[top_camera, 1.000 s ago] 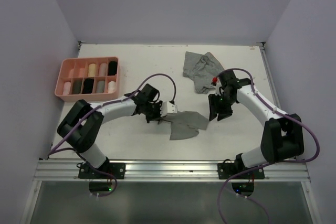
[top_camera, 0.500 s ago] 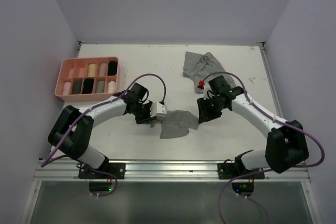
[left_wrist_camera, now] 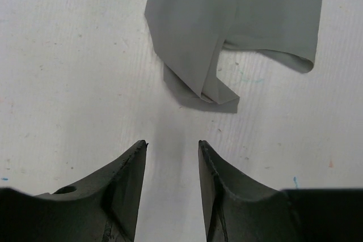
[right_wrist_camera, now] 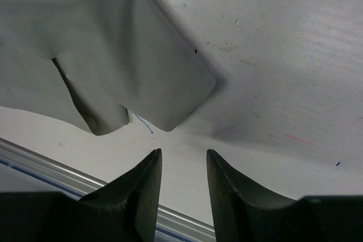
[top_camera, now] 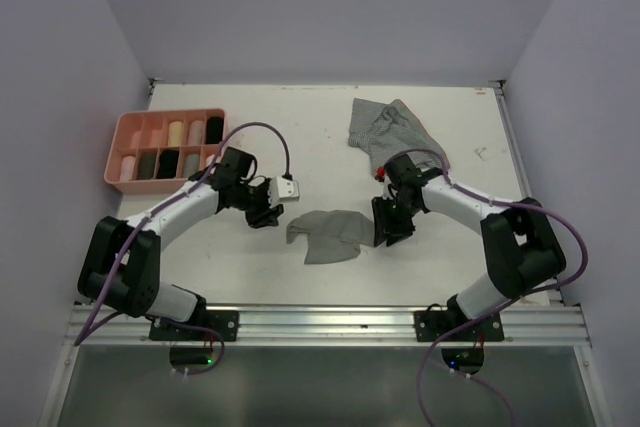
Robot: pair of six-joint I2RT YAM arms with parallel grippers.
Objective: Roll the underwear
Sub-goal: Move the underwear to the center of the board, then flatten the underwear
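Left wrist view: the left claw (left_wrist_camera: 172,145) is spread, holding nothing, its two dark fingers low over the bare table (left_wrist_camera: 68,55). Just ahead of them lies the grey underwear (left_wrist_camera: 227,21), apart from the fingers, with one corner folded under itself into a small doubled flap. The right claw (right_wrist_camera: 183,154) is likewise spread and empty, poised just off the opposite edge of the same garment, near the table's front rail.

From above, the garment sits rumpled between the two claws, in the middle of the near half of the table. A striped underwear pile (top_camera: 385,127) lies farther back on the right, and a pink tray (top_camera: 110,152) with filled compartments stands at the back left.

Rolling has not begun; the cloth probably needs flattening first. A sound approach would be for each claw to pinch its own edge low, catching a single layer, and draw outward gently until the flap opens. Then one claw could pin an end while the other turns the opposite edge over. Grabbing the doubled flap risks a lopsided, loose roll.
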